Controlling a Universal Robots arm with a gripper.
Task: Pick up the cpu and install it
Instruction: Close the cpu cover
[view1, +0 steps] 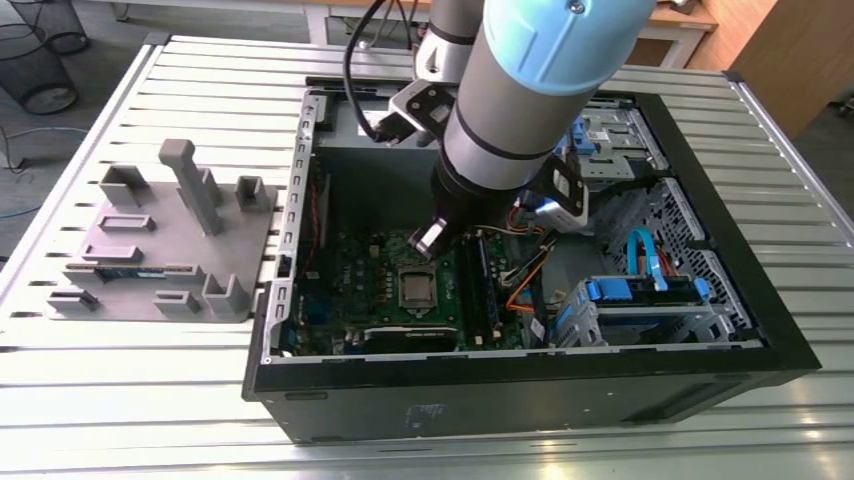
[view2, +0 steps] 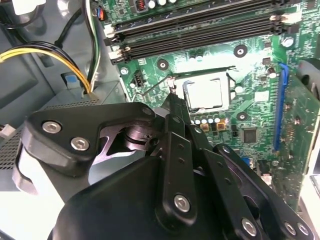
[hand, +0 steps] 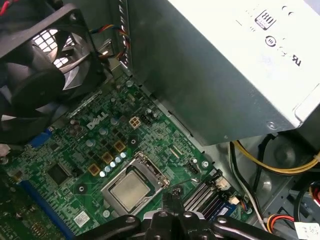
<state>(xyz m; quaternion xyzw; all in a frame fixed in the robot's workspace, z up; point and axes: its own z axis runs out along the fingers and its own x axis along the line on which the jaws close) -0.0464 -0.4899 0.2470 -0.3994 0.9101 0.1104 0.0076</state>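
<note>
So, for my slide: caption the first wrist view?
Shiny silver square cpu lying in the green motherboard's socket, the black hand closed, its tips close beside the socket.

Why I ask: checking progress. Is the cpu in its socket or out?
In: the cpu lies flat within the socket frame, the hand beside it.

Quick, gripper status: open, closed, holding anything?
Gripper: closed, holding nothing, tips just beside the cpu, which lies in the socket.

grey fixture block (view1: 150, 240) — on slatted table (view1: 134, 400) | fan (hand: 35, 70) | power supply (hand: 215, 65)
</note>
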